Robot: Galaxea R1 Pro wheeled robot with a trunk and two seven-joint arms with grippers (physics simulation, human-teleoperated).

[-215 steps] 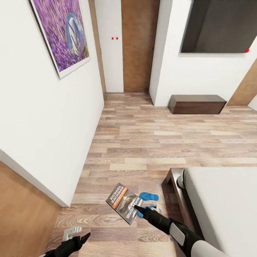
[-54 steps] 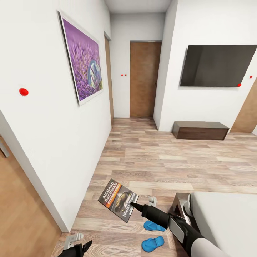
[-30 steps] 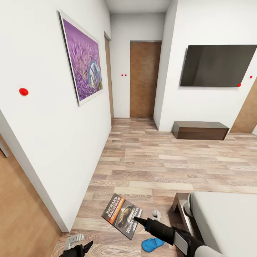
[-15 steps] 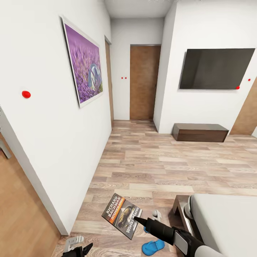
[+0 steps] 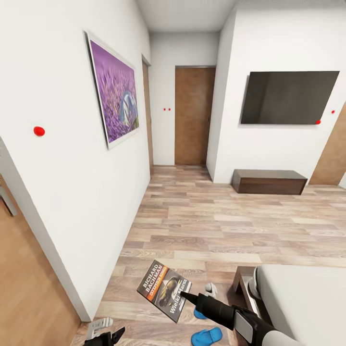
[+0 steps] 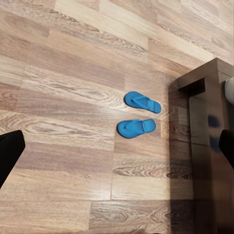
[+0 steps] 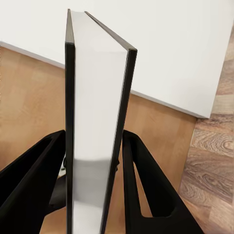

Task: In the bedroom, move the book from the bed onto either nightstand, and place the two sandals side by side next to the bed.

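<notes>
Near the bed's [image 5: 307, 307] foot corner, right claw [image 5: 185, 298] clamps the book [image 5: 164, 290] by its lower edge — held over plank floor [image 5: 216, 226]. Thick, stiff, won't bend; a spine-side grip would hold steadier. Both sandals [image 6: 139, 114] lie together beside the frame. Left claw [image 5: 108, 334] — spread, empty.
</notes>
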